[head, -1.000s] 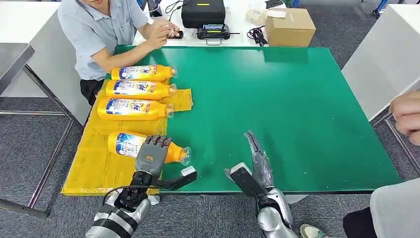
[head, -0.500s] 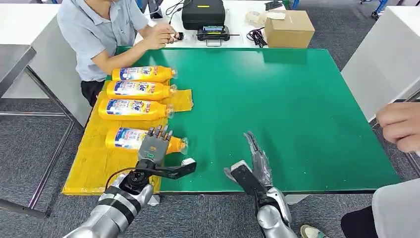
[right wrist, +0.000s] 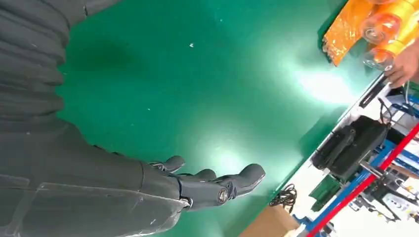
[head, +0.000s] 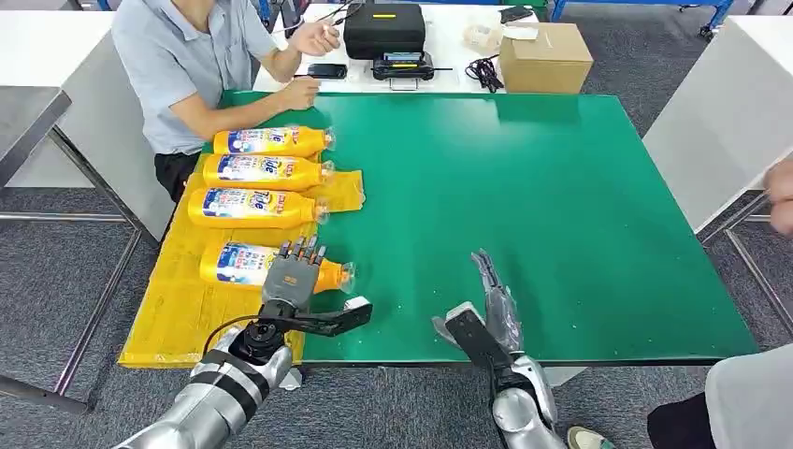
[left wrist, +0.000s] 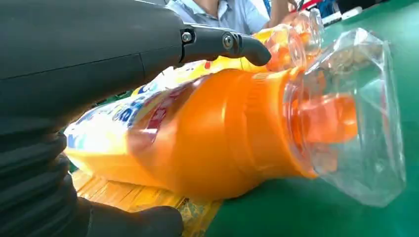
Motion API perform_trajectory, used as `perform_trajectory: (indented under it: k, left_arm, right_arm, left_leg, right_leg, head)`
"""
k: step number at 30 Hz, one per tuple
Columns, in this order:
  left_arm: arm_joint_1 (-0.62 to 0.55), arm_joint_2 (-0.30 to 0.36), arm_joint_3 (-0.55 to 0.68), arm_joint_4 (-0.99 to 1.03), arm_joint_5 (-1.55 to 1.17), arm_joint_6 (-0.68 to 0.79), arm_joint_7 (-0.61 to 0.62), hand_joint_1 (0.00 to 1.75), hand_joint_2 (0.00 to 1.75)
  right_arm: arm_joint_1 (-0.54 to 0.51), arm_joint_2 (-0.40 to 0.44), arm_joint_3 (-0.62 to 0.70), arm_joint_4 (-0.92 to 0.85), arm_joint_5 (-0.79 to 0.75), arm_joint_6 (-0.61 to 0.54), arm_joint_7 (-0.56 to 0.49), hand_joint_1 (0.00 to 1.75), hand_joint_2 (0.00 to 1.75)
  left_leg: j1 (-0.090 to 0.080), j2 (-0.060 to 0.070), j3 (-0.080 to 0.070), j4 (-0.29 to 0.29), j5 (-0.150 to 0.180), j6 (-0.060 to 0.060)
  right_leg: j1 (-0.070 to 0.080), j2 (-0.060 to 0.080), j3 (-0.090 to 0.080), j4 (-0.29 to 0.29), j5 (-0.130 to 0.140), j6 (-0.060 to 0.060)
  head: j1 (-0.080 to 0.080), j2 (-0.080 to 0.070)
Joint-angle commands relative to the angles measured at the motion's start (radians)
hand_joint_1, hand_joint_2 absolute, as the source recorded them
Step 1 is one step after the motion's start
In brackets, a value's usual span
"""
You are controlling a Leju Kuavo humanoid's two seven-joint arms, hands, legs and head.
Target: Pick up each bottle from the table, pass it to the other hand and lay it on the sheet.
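Observation:
Four orange bottles lie side by side on the yellow sheet (head: pixel 178 313) at the left of the green table (head: pixel 524 187). The nearest bottle (head: pixel 238 264) rests on the sheet with its clear cap over the green. My left hand (head: pixel 292 278) hovers over its neck, fingers straight and thumb spread aside, gripping nothing. Up close, the fingers (left wrist: pixel 232 43) stretch just above this bottle (left wrist: pixel 207 138). The other bottles (head: pixel 251 207) (head: pixel 262 171) (head: pixel 269 140) lie farther back. My right hand (head: pixel 496 309) stands on edge near the table's front edge, flat and holding nothing; its fingers (right wrist: pixel 217 185) hang above bare green.
A person sits at the far left corner with a forearm (head: pixel 238 103) beside the farthest bottle. A black case (head: pixel 383 26) and a cardboard box (head: pixel 545 56) stand behind the table. Another person's hand (head: pixel 781 192) and knee (head: pixel 748 402) show at the right.
My left hand has opened wider and come down a little over the nearest bottle, leaving it on the sheet. My right hand has slid slightly to the right. The seated person raised one hand.

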Motion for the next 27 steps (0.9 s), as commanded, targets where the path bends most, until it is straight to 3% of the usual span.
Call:
perform_trajectory:
  k: [1,5,10,14,15,21,22,27]
  left_arm:
    - [0.111,0.001,-0.034,-0.140,-0.003,0.063,-0.034,0.00,1.75]
    - [0.183,0.008,-0.059,-0.284,0.008,0.098,-0.064,0.00,1.75]
    - [0.257,0.034,-0.104,-0.418,-0.009,0.108,-0.076,0.00,1.75]
    - [0.322,0.054,-0.128,-0.524,-0.012,0.152,-0.088,0.00,1.75]
    - [0.339,0.056,-0.134,-0.550,-0.013,0.158,-0.090,0.00,1.75]
    - [0.397,0.061,-0.160,-0.645,0.023,0.278,-0.144,0.00,1.75]
    - [0.408,0.060,-0.170,-0.666,0.092,0.295,-0.192,0.00,1.75]
    - [0.451,0.049,-0.195,-0.748,0.418,0.300,-0.372,0.00,1.75]
  right_arm:
    - [0.040,0.006,-0.043,-0.031,-0.017,0.006,-0.014,0.00,1.75]
    - [0.075,0.019,-0.062,-0.084,-0.063,0.006,-0.040,0.00,1.75]
    - [0.109,0.032,-0.093,-0.123,-0.237,0.137,-0.053,0.00,1.75]
    - [0.139,0.049,-0.116,-0.140,-0.277,0.148,-0.056,0.00,1.75]
    - [0.146,0.052,-0.117,-0.149,-0.280,0.147,-0.056,0.00,0.00]
    - [0.155,0.088,-0.116,-0.191,-0.306,0.075,-0.039,0.00,0.00]
    - [0.162,0.085,-0.103,-0.211,-0.331,0.071,-0.068,0.00,1.75]
    - [0.201,0.078,-0.050,-0.335,-0.359,0.045,-0.150,0.00,1.75]
  left_leg:
    - [0.000,0.001,0.001,-0.001,-0.001,-0.001]
    - [0.001,0.001,0.000,0.000,-0.002,-0.003]
    - [0.001,0.001,-0.005,0.001,-0.002,-0.002]
    - [0.002,0.002,-0.005,0.001,-0.004,-0.003]
    - [0.001,0.002,-0.007,0.000,-0.002,-0.002]
    - [0.001,0.002,-0.009,0.000,-0.002,-0.002]
    - [0.002,0.003,-0.008,0.001,-0.004,-0.003]
    - [0.000,0.002,-0.012,0.001,-0.002,-0.001]
  right_leg:
    - [0.001,0.000,0.001,-0.001,0.000,-0.001]
    - [0.001,0.001,0.000,-0.001,-0.002,-0.003]
    - [0.001,0.001,-0.005,0.000,-0.002,-0.003]
    - [0.002,0.001,-0.005,0.000,-0.003,-0.004]
    - [0.001,0.001,-0.008,0.000,-0.002,-0.002]
    - [0.001,0.002,-0.010,0.000,-0.002,-0.003]
    - [0.002,0.002,-0.009,0.001,-0.003,-0.004]
    - [0.000,0.001,-0.013,0.001,-0.001,-0.002]
  head:
    - [0.000,0.000]
    - [0.000,0.000]
    - [0.000,0.000]
    - [0.000,0.000]
    - [0.000,0.000]
    - [0.000,0.000]
    - [0.000,0.000]
    - [0.000,0.000]
